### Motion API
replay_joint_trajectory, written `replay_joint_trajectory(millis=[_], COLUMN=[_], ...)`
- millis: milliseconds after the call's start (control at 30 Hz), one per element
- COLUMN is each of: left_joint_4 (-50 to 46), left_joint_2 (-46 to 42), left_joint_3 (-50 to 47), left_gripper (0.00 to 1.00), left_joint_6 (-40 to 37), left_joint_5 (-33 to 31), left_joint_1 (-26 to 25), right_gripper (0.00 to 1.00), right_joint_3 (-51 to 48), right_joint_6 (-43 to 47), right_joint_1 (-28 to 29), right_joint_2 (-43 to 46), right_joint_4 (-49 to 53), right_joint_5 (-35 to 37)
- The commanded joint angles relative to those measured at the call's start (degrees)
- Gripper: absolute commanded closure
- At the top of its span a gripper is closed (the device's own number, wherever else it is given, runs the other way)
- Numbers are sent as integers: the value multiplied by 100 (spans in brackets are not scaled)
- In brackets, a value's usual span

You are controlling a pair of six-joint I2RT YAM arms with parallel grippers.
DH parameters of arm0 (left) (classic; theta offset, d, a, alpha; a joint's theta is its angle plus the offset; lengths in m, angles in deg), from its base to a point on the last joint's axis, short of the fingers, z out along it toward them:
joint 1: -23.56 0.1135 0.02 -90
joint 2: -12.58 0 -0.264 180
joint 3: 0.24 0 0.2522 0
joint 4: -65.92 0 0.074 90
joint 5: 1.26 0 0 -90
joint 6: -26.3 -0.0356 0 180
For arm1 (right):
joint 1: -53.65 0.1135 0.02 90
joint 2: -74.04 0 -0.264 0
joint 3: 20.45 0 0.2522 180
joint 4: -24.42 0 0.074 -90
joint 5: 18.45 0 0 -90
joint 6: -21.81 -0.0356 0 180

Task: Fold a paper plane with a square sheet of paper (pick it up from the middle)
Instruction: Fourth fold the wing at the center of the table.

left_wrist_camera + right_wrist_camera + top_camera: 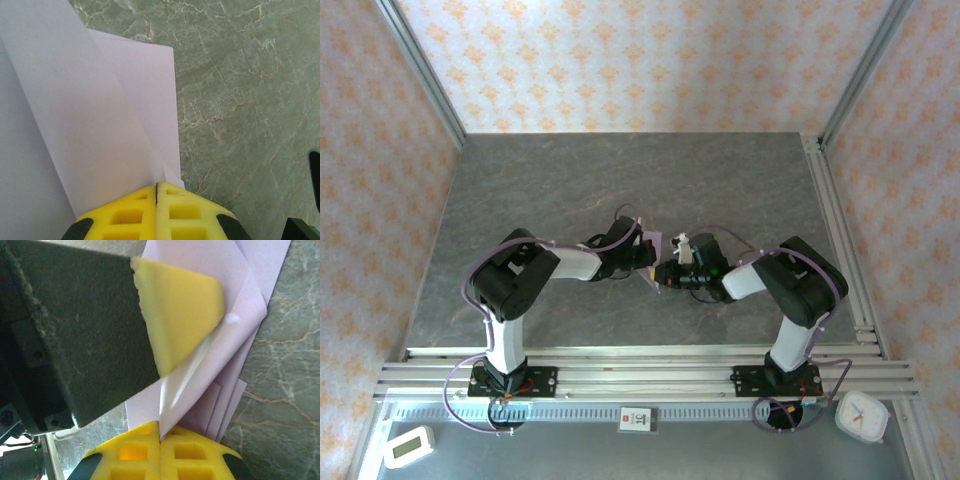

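Top: my left gripper (647, 258) and right gripper (666, 276) meet nose to nose over the marbled table (620, 180), the lilac sheet (654, 245) between and under them with its broad face showing, both equally near | Left wrist: my yellow foam fingers (130, 217) are pressed together on a creased corner, and thin smooth layers fan up-left | Right wrist: my fingers (192, 457) pinch the folded edges, the long axis runs up-right, and the left finger pad (180, 315) lies against the paper

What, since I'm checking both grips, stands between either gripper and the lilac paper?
Nothing visible does: the left gripper and the right gripper are each shut directly on the folded lilac paper.
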Motion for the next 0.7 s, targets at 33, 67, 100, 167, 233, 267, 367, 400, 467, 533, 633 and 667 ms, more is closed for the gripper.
replay_joint_trajectory(millis=[33, 67, 100, 167, 233, 267, 367, 400, 467, 533, 633, 667], left_joint_4=[-3, -28, -28, -3, 34, 70, 150, 170, 211, 244, 302, 303], left_joint_2=[236, 241, 227, 206, 165, 143, 91, 71, 65, 65, 65, 65], left_joint_3=[103, 87, 63, -27, -128, -168, -297, -319, -371, -396, -441, -443], left_gripper=[100, 100, 100, 100, 100, 100, 100, 100, 100, 100, 100, 100], left_joint_6=[-328, -350, -351, -336, -318, -302, -264, -248, -229, -199, -157, -157], left_joint_5=[-394, -404, -394, -382, -379, -379, -368, -360, -359, -360, -323, -318], left_joint_1=[210, 210, 210, 210, 210, 211, 210, 210, 210, 210, 210, 210], right_gripper=[80, 68, 60, 51, 50, 50, 65, 74, 90, 97, 100, 100], right_joint_3=[-118, -96, -74, -43, -41, -61, 0, 61, 117, 178, 340, 416], right_joint_6=[110, 139, 171, 287, 394, 418, 499, 491, 342, 180, -14, -65], right_joint_1=[214, 198, 167, 24, -221, -370, -528, -530, -511, -432, -226, -147], right_joint_2=[-396, -268, -115, 346, 790, 1020, 1421, 1457, 1492, 1469, 1360, 1307], right_joint_4=[743, 851, 986, 1334, 1721, 1834, 2190, 2261, 2150, 1970, 1782, 1712], right_joint_5=[252, 275, 296, 443, 620, 626, 740, 721, 583, 540, 553, 563])
